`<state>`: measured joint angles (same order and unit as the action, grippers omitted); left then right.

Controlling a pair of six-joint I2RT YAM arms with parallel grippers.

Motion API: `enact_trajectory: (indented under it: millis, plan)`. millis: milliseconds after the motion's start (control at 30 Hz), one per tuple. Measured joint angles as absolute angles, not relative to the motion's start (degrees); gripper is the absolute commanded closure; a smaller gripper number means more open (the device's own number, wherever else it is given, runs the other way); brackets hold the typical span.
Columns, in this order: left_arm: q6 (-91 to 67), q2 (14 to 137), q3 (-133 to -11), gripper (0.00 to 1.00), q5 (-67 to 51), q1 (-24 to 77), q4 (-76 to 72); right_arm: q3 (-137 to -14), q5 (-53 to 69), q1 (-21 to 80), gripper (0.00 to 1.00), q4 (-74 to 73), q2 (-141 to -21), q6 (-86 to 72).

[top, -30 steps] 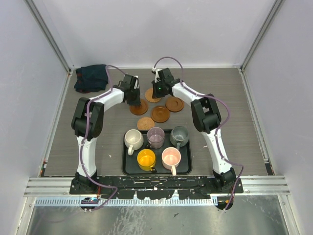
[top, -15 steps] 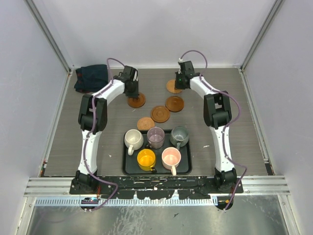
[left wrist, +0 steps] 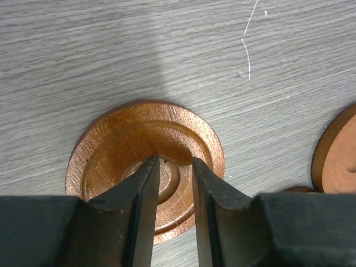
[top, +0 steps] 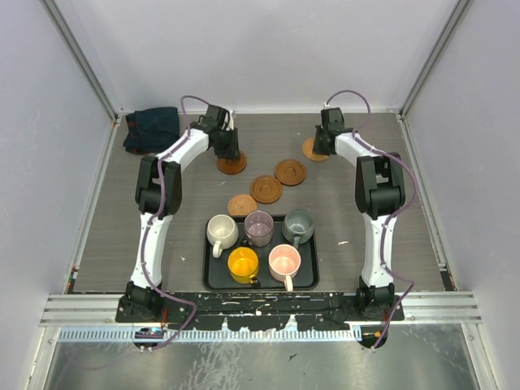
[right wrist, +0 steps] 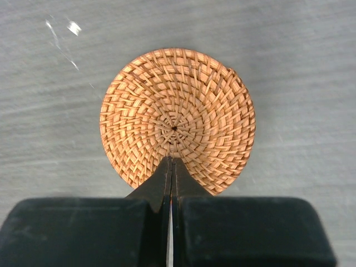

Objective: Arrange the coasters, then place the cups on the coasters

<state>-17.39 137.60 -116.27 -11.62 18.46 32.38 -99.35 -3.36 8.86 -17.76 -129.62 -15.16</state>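
- Coasters (top: 266,189), five: round, brown, spread on the table (top: 390,211) beyond the tray (top: 213,280).
- Under the left gripper (left wrist: 176,162), a wooden coaster (left wrist: 111,150) with ringed grooves, lying flat; jaws a little apart, gripping nothing.
- At the right gripper (right wrist: 171,164), a woven orange coaster (right wrist: 177,100); jaws pressed together, tips on its near edge.
- Cups (top: 259,228), five, upright in the black tray: cream, mauve, grey-green, yellow, pink.
- Grey wood-grain tabletop, pale walls (top: 268,49), dark cloth (top: 152,128) in the far left corner.
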Motion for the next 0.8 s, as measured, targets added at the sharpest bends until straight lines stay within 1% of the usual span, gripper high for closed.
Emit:
enact_trajectory:
  millis: [300,600,800]
  plan:
    - [-18.4,138.3,-117.3,0.5,-15.3,17.9,31.4,-86.4,-7.2,8.5,0.99,-16.6,-121.0,-15.4]
    - [-20.6,139.1,-117.0,0.46,-21.5,17.0,26.7,-84.6,-9.3,8.4,0.99,-16.2,-119.7,-15.1]
    - [-24.0,138.8,-112.7,0.45,-26.7,16.4,17.7,-84.6,-8.3,8.4,0.99,-14.7,-119.3,-13.8]
